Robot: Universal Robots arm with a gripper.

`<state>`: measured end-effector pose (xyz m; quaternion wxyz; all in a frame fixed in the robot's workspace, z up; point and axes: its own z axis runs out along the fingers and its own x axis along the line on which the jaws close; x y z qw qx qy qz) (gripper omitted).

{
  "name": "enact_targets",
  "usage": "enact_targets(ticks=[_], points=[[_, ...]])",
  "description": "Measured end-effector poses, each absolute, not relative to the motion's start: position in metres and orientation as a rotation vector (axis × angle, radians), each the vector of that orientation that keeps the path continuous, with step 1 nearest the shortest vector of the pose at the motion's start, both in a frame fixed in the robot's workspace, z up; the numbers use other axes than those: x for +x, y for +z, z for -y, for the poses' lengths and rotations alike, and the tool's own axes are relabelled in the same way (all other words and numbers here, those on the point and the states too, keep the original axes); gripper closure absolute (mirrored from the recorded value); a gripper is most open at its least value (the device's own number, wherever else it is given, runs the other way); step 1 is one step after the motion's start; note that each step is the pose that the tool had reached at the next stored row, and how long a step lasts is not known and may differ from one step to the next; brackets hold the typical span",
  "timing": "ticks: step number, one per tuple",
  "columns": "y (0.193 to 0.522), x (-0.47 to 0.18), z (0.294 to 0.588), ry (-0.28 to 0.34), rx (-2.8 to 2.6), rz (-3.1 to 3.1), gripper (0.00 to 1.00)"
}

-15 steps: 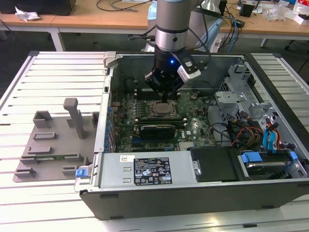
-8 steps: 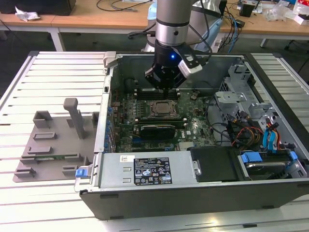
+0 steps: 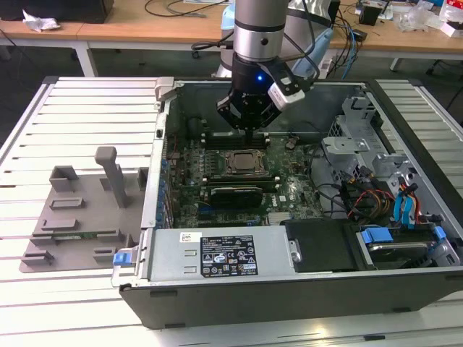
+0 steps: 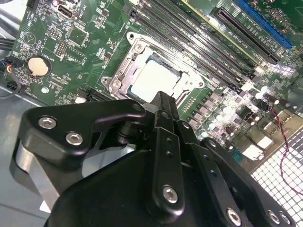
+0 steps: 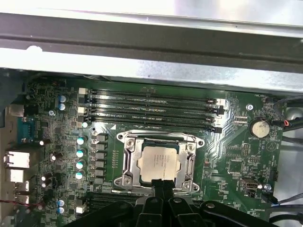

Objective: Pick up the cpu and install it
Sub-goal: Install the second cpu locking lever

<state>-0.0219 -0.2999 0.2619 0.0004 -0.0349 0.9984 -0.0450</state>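
The cpu [image 3: 242, 163], a small square chip with a pale silver top, lies flat inside the metal-framed socket [image 3: 226, 165] on the green motherboard in the open computer case. Both wrist views show it seated in the socket frame [image 5: 130, 161], cpu [image 5: 158, 163] and cpu [image 4: 154, 78]. My gripper [image 3: 249, 134] hangs just above the socket's far edge. Its black fingers [image 5: 161, 183] are pressed together with nothing between them, and their tip [image 4: 163, 100] stands over the rim of the chip. I cannot tell whether the tip touches the chip.
Memory slots [image 5: 151, 106] run beside the socket, close to the case wall [image 5: 151, 47]. A coin battery [image 5: 259, 127], a drive cage and cables [image 3: 391, 202] and a power supply [image 3: 217, 253] fill the case. A grey fixture [image 3: 79, 217] holding a green strip [image 3: 83, 233] lies at the exterior view's left.
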Motion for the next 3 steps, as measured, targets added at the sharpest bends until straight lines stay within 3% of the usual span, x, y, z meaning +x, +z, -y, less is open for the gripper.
enact_targets(ticks=[3], points=[[0.2620, -0.0219, 0.2998, -0.141, -0.110, -3.136, 0.89]])
